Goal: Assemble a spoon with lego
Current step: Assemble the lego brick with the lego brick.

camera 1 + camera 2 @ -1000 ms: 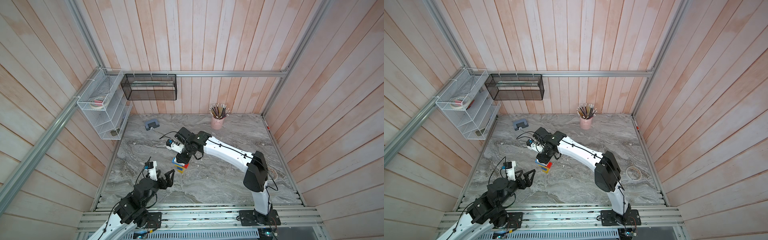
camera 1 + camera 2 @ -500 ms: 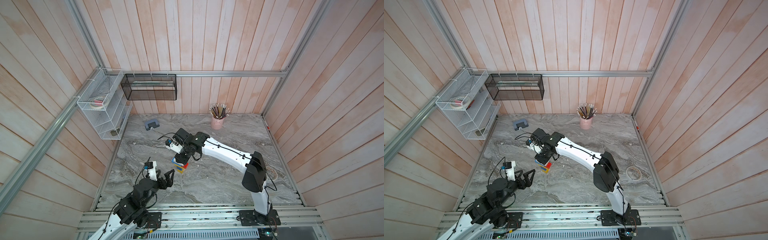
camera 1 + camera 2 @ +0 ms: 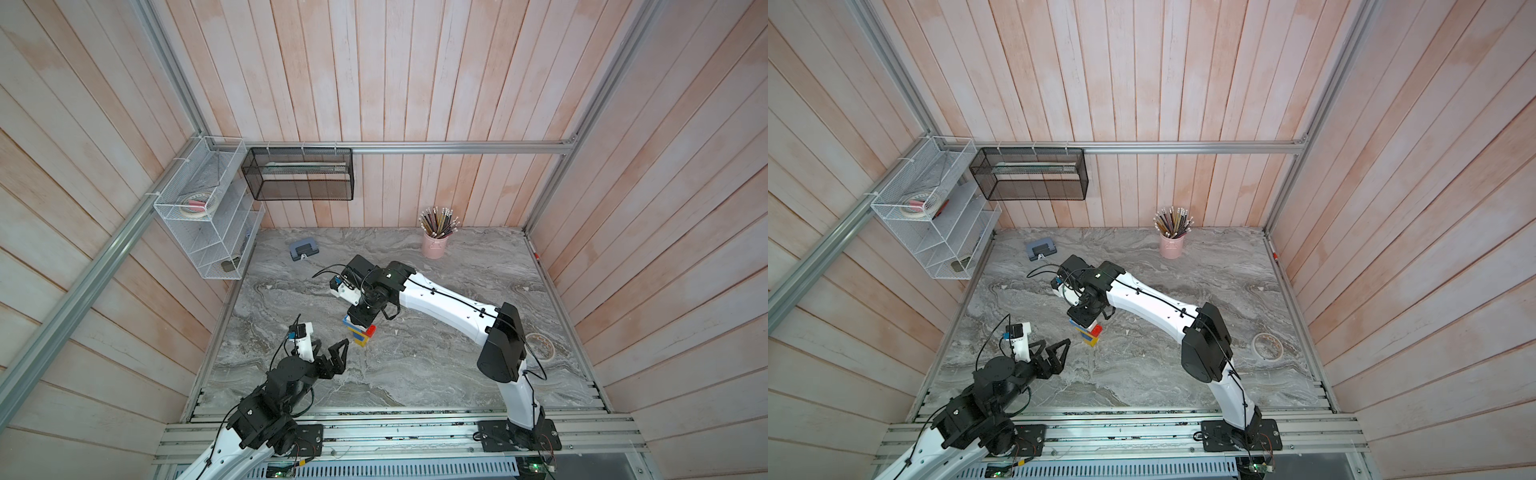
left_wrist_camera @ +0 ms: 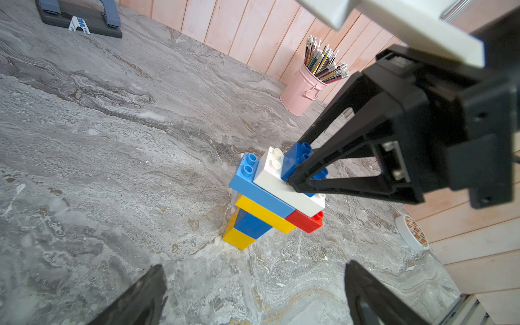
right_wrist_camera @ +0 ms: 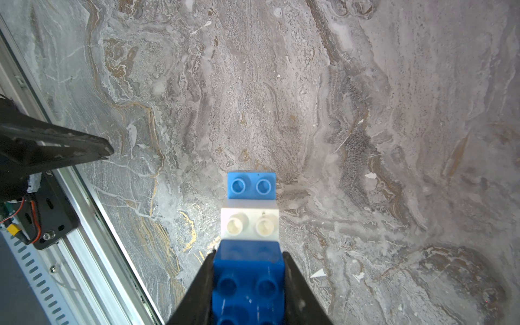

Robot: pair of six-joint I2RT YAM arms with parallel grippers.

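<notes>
While right jaws clamp the top blue brick [image 5: 247, 281] onto the spoon [image 4: 260, 195], left jaws agape, pressing home seems next.

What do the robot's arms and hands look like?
Both arms, right arm and left arm, are white tubes with chunky black joints and thin black cables. The left hand and right hand are black, with pointy triangle-frame fingers.

**Right gripper clamped, left gripper open**

The right arm [image 3: 440, 299] extends forward and leftward from its base, with the wrist bent downward. The right gripper [image 3: 360, 323] points down, its jaws closed on a dark blue brick [image 5: 247, 284]. The left arm [image 3: 286, 380] is folded low near its base. The left gripper [image 3: 330, 349] has its jaws spread wide and holds nothing. It faces the right gripper and stands apart from it.
</notes>
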